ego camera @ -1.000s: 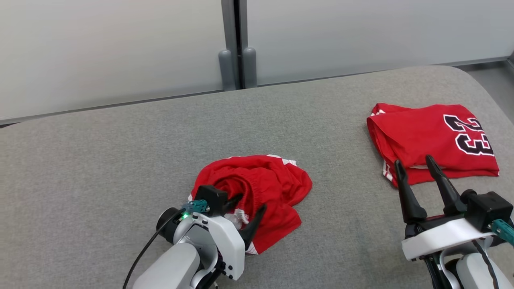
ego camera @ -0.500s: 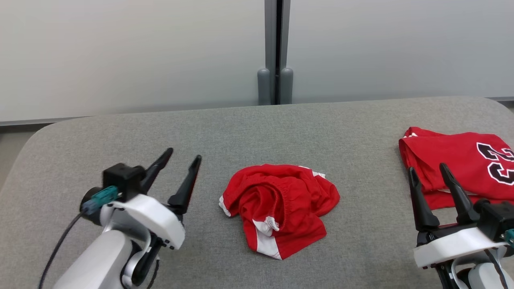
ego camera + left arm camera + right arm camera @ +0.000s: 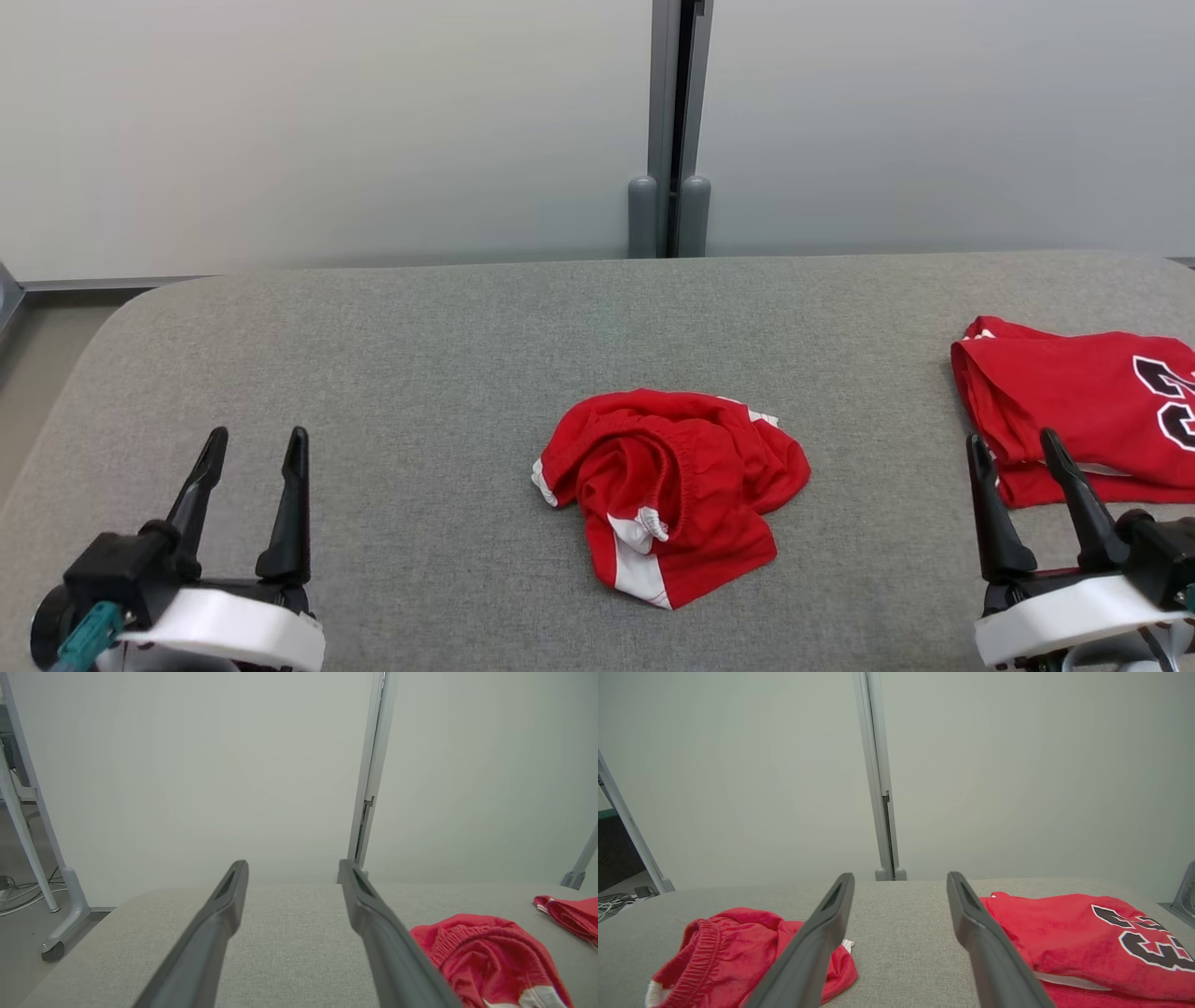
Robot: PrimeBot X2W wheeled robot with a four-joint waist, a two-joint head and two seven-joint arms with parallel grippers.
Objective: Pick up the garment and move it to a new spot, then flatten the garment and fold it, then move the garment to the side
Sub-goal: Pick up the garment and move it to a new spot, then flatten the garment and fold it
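The garment (image 3: 667, 495), red with white trim and an elastic waistband, lies crumpled in a heap mid-table, touched by nothing. My left gripper (image 3: 258, 437) stands open and empty well to its left near the front edge. In the left wrist view the left gripper (image 3: 293, 864) frames bare table, with the garment (image 3: 490, 956) off to the right. My right gripper (image 3: 1012, 439) is open and empty at the lower right. In the right wrist view the right gripper (image 3: 900, 875) has the garment (image 3: 724, 947) to its left.
A folded red jersey (image 3: 1083, 411) with a black number lies at the table's right, just beyond my right fingertips; the jersey (image 3: 1083, 933) also sits right of those fingers. The grey padded table (image 3: 373, 355) has a rounded left corner. Pale wall panels with a grey post (image 3: 668, 215) stand behind.
My left gripper has drawn back from over the garment to the front left, leaving it lying loose. The head camera turned, shifting the whole picture. The right gripper has kept its place.
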